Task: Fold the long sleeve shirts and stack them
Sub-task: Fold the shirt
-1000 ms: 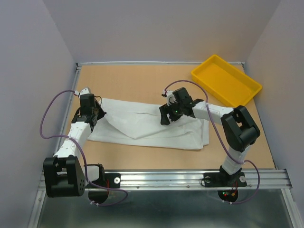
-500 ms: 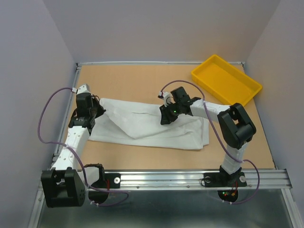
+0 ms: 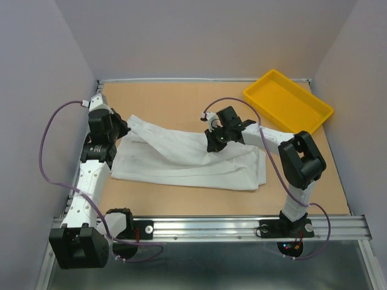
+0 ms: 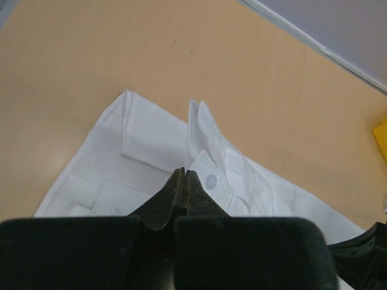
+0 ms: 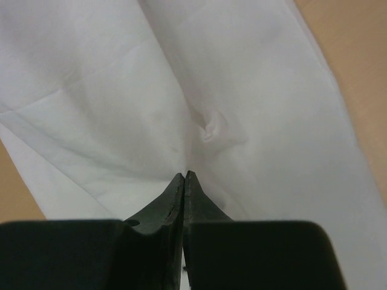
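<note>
Now — left gripper [image 4: 184, 174] pinches shirt [image 3: 193, 166] at its buttoned end, right gripper [image 5: 184, 175] nips cloth mid-shirt; both pressed tight. Shirt sprawls on tabletop [image 3: 175, 99] — tray [image 3: 290, 103] well apart.

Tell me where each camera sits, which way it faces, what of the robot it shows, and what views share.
Top external: above and behind the bases, looking down on table, shirt and tray; both arms show.
Left wrist: on the left arm, looking past the shut left gripper at the shirt's buttoned end.
Right wrist: on the right arm, looking down past the shut right gripper at plain shirt fabric.
Shared: the shirt in all three; the tray in top and left wrist.
</note>
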`<state>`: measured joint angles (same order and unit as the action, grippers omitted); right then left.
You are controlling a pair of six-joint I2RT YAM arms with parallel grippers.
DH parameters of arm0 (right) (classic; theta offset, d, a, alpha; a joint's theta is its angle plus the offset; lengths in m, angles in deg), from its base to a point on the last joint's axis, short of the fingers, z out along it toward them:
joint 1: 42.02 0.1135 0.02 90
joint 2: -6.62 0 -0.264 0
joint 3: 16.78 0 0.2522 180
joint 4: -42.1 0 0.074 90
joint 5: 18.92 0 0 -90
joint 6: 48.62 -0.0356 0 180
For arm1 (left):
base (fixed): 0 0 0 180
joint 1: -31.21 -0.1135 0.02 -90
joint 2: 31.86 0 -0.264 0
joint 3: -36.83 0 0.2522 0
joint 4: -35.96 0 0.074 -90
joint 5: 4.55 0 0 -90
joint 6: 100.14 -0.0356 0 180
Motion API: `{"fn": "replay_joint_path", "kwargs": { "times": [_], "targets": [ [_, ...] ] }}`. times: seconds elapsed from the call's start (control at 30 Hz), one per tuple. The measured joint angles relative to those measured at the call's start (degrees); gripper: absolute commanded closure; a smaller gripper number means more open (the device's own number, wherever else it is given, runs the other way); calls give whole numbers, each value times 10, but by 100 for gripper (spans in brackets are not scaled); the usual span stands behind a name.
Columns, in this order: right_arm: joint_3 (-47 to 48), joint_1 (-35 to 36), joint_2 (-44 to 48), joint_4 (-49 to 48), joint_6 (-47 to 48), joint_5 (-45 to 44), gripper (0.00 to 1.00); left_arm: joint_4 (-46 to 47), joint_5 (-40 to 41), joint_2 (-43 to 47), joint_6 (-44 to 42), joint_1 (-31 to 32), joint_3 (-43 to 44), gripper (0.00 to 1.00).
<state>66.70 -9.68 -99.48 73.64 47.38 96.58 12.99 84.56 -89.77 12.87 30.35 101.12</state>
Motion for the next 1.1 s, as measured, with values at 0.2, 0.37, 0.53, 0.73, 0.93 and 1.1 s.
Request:
{"fn": "replay_joint_path", "kwargs": {
  "times": [0.2, 0.37, 0.53, 0.73, 0.93, 1.1],
  "targets": [
    [34, 0, 0, 15, 14, -43, 99, -2, 35, 1, 15, 0, -13, 100],
    [80, 0, -6, 30, 27, -73, 98, 5, 60, 7, 20, 0, -54, 100],
    [124, 0, -35, 33, 36, -77, 94, 17, 105, 16, 29, 0, -98, 100],
    [130, 0, -63, 54, 40, -56, 89, 12, 148, 15, 42, 0, -109, 100],
    [130, 0, -65, 74, 41, -41, 66, 0, 189, 6, 43, 0, -109, 98],
    [121, 0, -60, 78, 26, -68, 59, -15, 198, -39, 43, 0, -104, 94]
  ]
}}
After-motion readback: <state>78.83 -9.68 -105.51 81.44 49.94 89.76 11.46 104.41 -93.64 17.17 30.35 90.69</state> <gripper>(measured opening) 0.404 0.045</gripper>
